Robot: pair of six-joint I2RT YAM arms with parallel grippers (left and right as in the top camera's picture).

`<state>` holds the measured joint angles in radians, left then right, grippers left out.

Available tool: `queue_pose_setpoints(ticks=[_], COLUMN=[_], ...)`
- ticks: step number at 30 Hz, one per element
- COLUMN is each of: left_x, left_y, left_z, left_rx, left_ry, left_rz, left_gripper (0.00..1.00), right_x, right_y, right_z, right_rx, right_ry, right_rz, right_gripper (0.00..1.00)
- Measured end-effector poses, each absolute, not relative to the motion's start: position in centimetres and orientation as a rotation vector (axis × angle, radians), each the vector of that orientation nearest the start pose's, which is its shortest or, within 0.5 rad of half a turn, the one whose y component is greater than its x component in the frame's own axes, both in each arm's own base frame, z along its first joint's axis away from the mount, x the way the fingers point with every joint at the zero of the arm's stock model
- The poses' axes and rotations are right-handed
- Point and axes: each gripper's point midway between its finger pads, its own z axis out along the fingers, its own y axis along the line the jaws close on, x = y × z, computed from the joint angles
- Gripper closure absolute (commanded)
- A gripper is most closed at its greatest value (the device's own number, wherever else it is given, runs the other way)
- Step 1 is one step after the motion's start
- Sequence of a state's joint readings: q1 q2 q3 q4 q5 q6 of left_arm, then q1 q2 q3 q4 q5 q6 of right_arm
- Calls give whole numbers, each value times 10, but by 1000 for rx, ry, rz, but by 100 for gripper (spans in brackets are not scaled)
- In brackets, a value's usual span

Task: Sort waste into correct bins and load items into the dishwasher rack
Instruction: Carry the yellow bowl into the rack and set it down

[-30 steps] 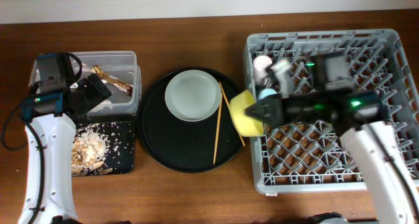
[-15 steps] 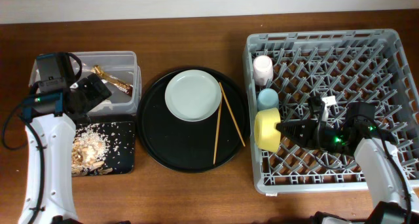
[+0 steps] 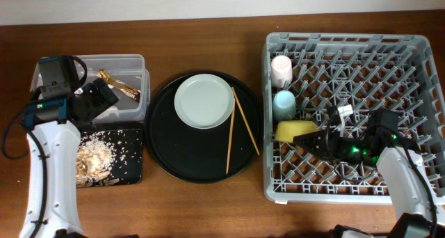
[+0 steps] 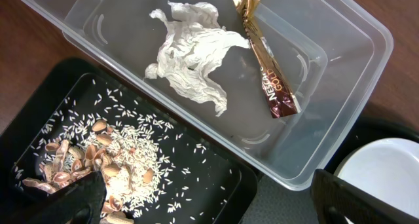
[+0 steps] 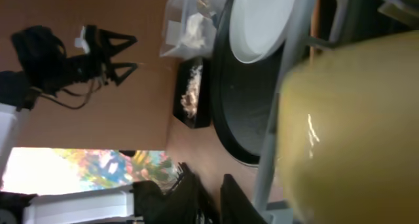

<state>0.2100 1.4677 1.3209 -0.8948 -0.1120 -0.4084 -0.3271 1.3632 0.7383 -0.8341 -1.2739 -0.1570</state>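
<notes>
The yellow bowl (image 3: 290, 131), already on edge in the dishwasher rack (image 3: 348, 37) half a second ago, still stands tipped on edge among the pegs, just beside the blue cup (image 3: 284, 103). The right gripper (image 3: 311, 140) touches its rim; whether the jaws pinch it cannot be told. If it is poorly seated, the bowl might topple against the cup when the gripper pulls away. The left gripper (image 4: 206, 194) hangs spread wide and empty over the clear box (image 4: 353, 67), where the wrapper (image 4: 268, 73) seems to read Nescafé Gold.

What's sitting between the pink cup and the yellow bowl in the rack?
The blue cup. Overhead shows it between the pink cup and the yellow bowl, along the rack's left wall.
</notes>
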Motion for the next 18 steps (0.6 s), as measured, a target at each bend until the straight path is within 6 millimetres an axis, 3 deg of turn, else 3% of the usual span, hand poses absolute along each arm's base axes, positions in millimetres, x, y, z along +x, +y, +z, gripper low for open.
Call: queue_pose_setpoints(ticks=[7,10,13,15,18], left_x=[355,355,355,356,355], left_y=[95,95,95,95,95], left_z=[188,188,188,188,188], left_rx=[-830,-830,-830,-830,-830], left_ry=[2468,2468,2468,2468,2468], left_rz=[76,75,76,76,76], left_gripper=[1,1,1,1,1], right_x=[241,247,270,283,291], right_y=[83,70,45,26,13], right_z=[142,161,206,206,189], right_rx=[176,137,29,64,108], right_ry=[2431,2518,2488,2505,2568], right_rz=[1519,1336,1009,830,725], right_gripper=[83,81,80,81,80])
